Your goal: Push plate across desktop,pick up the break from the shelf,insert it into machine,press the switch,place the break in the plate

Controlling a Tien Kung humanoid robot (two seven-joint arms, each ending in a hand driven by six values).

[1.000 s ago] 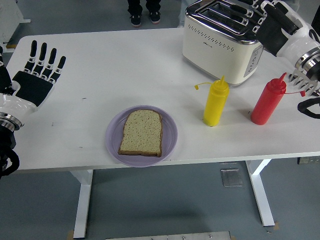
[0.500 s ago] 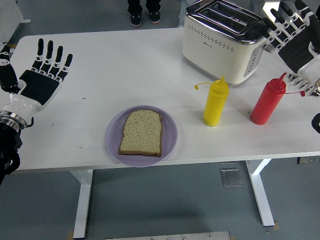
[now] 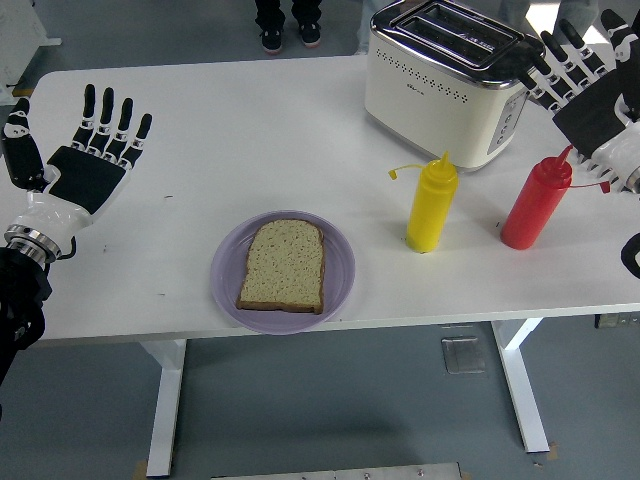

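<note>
Brown-crusted bread slice (image 3: 284, 265) flat on round lilac plate (image 3: 340, 285); left hand (image 3: 82, 165) and right hand (image 3: 592, 88) both spread, empty, above white counter (image 3: 250, 130).

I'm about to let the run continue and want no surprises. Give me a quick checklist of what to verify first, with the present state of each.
1. Bread slice lies flat in the purple plate: ok.
2. Left robot hand open, holding nothing: ok.
3. Right robot hand open, holding nothing: ok.
4. Yellow bottle and red bottle upright: ok.
5. Toaster slots empty: cannot tell.
</note>
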